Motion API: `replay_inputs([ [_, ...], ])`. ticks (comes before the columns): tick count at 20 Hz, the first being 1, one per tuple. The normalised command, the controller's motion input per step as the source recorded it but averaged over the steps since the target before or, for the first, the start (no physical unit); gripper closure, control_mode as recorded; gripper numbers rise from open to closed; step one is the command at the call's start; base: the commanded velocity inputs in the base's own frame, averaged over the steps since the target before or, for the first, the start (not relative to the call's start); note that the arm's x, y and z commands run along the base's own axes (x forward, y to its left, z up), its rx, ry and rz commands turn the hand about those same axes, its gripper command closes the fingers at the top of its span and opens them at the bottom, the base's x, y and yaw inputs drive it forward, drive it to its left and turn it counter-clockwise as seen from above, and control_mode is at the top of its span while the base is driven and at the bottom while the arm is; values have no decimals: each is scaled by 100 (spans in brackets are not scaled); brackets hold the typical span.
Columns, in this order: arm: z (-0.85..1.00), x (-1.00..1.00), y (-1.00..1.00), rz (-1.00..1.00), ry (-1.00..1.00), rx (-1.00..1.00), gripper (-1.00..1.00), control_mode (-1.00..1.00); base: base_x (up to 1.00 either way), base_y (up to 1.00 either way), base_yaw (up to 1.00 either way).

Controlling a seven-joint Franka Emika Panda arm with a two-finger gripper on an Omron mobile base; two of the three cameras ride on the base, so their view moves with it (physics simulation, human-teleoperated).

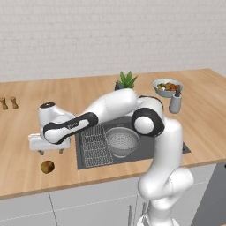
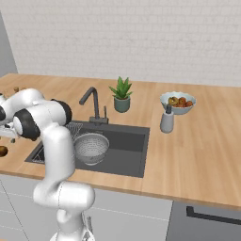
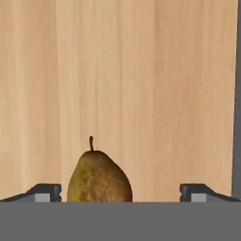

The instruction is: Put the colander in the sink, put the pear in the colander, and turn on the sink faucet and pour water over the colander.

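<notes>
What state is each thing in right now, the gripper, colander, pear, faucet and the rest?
Gripper: open, above the pear, holding nothing.
Pear: lying on the counter, left of the sink, not gripped.
Colander: upright in the sink, empty.
Sink faucet: no water visible.
Fruit bowl: upright, filled with fruit.
Potted plant: upright behind the sink.

Bright, even rendered light — soft faint shadows, no glare — slightly coarse, low-resolution edges throughout
</notes>
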Motion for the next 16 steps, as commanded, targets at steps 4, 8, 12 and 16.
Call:
replay_inputs([
  [4, 0, 0, 9, 0, -5, 0, -100, -100, 0, 0, 0],
  [8, -10, 1, 0, 0, -2, 0, -100, -100, 0, 0, 0],
  [12, -37, 3, 0, 0, -1, 0, -100, -100, 0, 0, 0],
  [16, -31, 0, 0, 0, 0, 0, -100, -100, 0, 0, 0],
])
